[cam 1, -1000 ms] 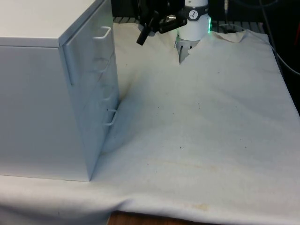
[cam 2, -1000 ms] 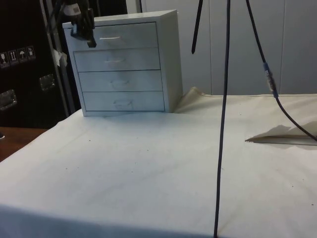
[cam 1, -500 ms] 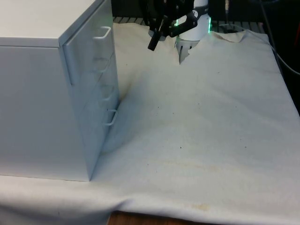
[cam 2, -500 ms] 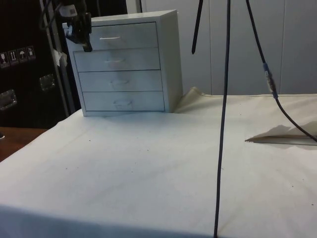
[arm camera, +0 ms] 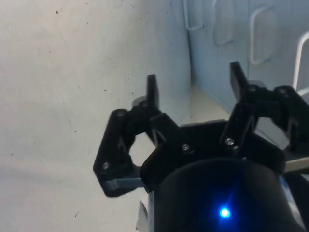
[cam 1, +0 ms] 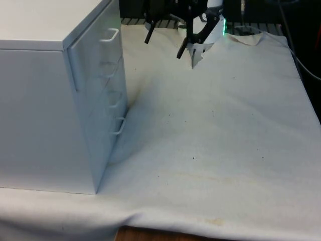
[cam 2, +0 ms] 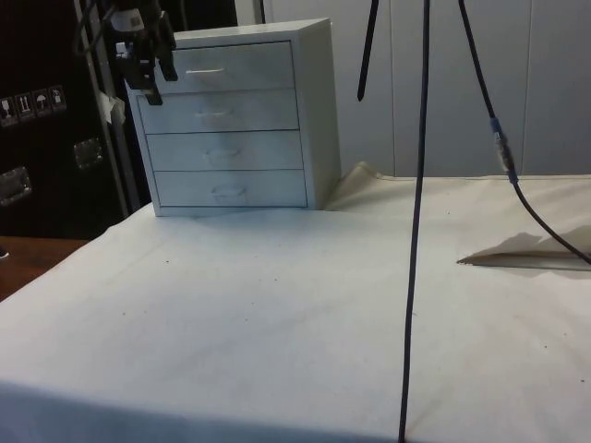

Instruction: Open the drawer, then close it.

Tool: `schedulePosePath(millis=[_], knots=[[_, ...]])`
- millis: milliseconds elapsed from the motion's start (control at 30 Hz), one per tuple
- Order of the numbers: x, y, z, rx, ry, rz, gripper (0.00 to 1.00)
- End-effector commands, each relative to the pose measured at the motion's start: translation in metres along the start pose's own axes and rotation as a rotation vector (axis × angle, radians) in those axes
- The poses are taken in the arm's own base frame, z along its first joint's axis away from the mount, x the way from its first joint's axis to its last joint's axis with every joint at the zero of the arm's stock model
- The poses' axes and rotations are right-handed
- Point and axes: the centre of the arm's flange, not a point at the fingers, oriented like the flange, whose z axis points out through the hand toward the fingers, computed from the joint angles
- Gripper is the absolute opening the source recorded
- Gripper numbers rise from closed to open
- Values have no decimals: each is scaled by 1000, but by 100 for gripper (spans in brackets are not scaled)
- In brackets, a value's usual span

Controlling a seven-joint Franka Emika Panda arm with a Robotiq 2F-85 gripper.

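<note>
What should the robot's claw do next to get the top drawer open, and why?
Probably move sideways to the top drawer's handle. The gripper is open and holds nothing, hanging near the chest of drawers at that handle's height, and all four drawers look closed.

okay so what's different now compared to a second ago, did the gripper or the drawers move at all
The gripper has opened its jaws: a second ago they were close together, now they stand wide apart. It has also shifted slightly sideways and hangs by the top drawer, touching nothing. The chest has not moved, and all four drawers look shut as before. The cloth is unchanged.
</note>
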Motion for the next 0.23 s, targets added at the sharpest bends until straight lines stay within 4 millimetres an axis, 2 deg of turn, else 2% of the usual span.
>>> schedulePosePath(millis=[0,33,67,200], knots=[[0,0,0,-3,-2,-2,75],[0,0,0,0,0,0,80],[0,0,0,-3,-2,-2,80],[0,0,0,-2,-2,-1,99]])
